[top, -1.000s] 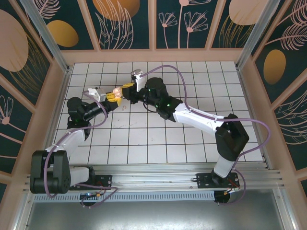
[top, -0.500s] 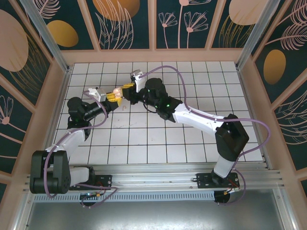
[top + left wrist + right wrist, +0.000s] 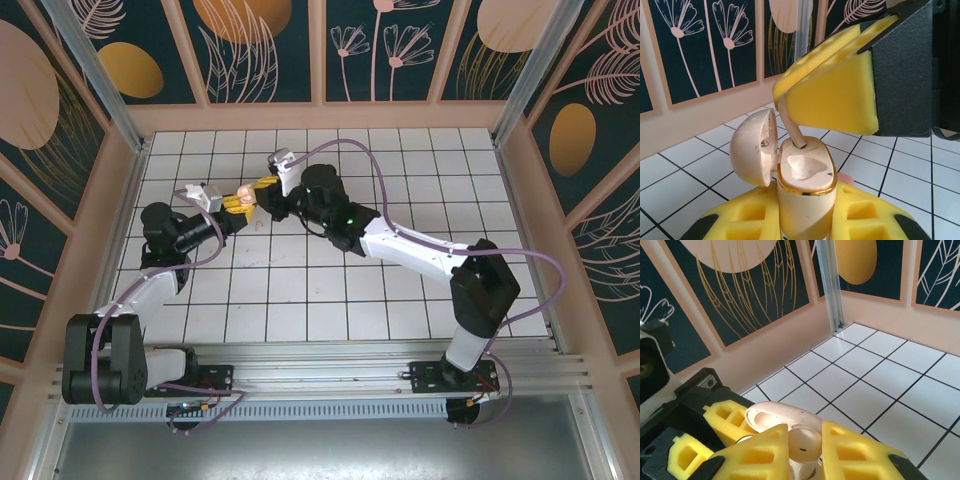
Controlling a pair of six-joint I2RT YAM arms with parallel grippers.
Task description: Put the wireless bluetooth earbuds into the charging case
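You're mid-insert: right gripper (image 3: pixel 805 456) is pinching a beige earbud (image 3: pixel 790 125), its stem entering the open case (image 3: pixel 807 172) that your left gripper (image 3: pixel 807 222) clamps. Next, I'd push straight down, then release.

A table (image 3: pixel 400 160) topped with white square tiles and dark grout lines fills the middle of the overhead frame. A pale wooden rim borders it at top, left and right, and a metal rail (image 3: pixel 330 372) runs along its bottom edge. Low in the left wrist view, a small salmon-pink thing (image 3: pixel 845 178) lies on a tile, mostly hidden and too little visible to identify.
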